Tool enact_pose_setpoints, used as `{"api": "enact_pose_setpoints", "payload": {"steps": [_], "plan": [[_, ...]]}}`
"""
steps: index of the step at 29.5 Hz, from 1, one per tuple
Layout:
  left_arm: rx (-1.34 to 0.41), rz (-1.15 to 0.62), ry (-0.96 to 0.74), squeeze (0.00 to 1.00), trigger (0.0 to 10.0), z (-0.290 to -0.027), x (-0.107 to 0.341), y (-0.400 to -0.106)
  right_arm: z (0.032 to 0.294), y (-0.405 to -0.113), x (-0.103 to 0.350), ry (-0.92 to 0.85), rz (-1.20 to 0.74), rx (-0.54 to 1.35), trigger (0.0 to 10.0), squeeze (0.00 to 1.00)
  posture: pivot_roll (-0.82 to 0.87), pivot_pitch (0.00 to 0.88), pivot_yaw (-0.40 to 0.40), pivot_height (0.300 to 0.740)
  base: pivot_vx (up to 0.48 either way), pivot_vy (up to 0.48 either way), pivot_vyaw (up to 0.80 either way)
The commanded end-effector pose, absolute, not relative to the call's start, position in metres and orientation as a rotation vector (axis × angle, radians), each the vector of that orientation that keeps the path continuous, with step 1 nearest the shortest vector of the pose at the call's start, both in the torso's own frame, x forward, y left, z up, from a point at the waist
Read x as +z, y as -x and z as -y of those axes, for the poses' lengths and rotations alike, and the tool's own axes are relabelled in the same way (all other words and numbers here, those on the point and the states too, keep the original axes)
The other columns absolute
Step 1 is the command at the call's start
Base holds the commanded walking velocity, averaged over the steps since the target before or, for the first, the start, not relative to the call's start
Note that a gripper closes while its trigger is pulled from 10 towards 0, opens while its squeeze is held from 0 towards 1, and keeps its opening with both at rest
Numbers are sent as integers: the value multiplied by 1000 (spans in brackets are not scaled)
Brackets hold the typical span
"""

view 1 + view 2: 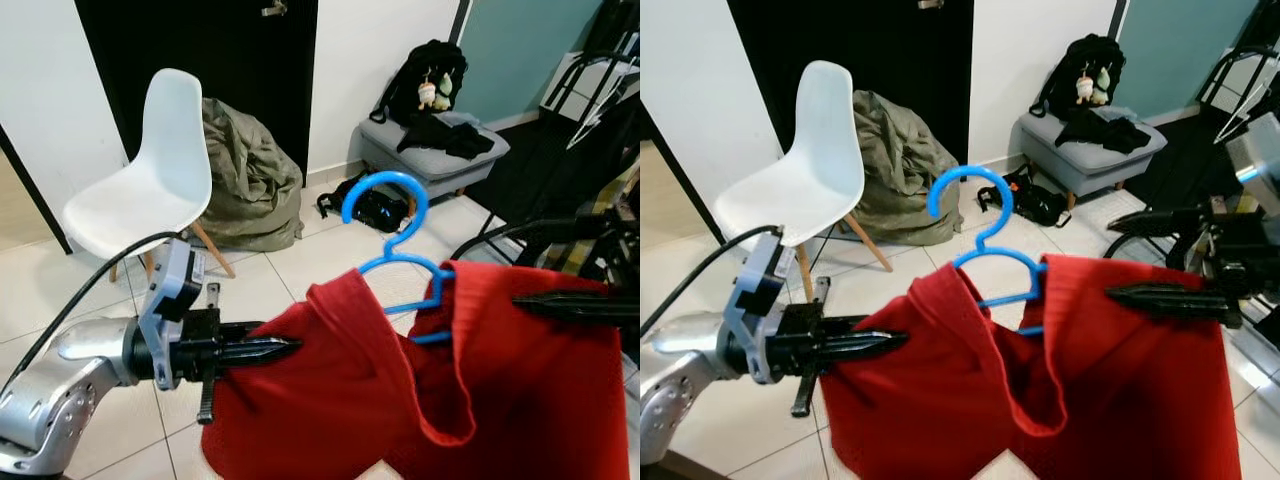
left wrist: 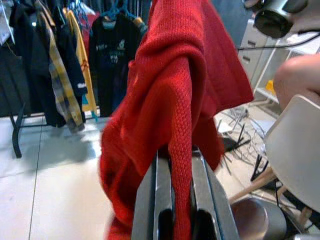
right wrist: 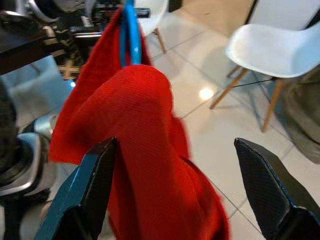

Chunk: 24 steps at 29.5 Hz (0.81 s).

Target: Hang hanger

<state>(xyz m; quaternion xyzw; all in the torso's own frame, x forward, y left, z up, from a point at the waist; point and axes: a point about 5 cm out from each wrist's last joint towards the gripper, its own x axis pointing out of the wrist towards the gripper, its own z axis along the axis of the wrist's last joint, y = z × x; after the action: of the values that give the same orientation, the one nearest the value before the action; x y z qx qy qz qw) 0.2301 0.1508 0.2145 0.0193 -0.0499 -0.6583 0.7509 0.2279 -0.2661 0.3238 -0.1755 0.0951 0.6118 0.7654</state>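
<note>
A red garment [image 1: 470, 380] on a blue hanger [image 1: 395, 250] is held up above the tiled floor [image 1: 280, 280]. One shoulder is pinched tight by the left gripper [image 1: 285, 348]. The right gripper [image 3: 175, 175] is spread wide at the other shoulder. A white chair [image 1: 150, 180] is seen behind.

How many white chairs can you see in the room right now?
2. One white chair stands by the dark doorway beside the olive bag. A second white chair shows in the left wrist view, near a person's knee; more may be hidden.
</note>
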Motion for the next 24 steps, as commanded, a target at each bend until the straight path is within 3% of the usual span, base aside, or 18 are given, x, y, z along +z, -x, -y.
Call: {"api": "enact_pose_setpoints", "payload": {"steps": [1, 2, 4, 24], "plan": [[-1491, 139, -41, 0, 10000, -145, 221, -225, 266, -227, 322, 399, -269, 1381, 3686, 0, -93, 74, -52, 740, 0, 0, 0], [-1491, 139, -41, 0, 10000, -145, 221, -225, 266, -227, 322, 399, -269, 1381, 3686, 0, -93, 74, -52, 740, 0, 0, 0], [-1501, 147, -46, 0, 10000, -144, 224, -224, 266, -228, 313, 441, -366, 1418, 0, 0, -90, 72, -55, 740, 0, 0, 0], [-1516, 184, -58, 0, 10000, -144, 230, -224, 267, -234, 304, 510, -440, 1418, 0, 0, -94, 68, -55, 740, 0, 0, 0]]}}
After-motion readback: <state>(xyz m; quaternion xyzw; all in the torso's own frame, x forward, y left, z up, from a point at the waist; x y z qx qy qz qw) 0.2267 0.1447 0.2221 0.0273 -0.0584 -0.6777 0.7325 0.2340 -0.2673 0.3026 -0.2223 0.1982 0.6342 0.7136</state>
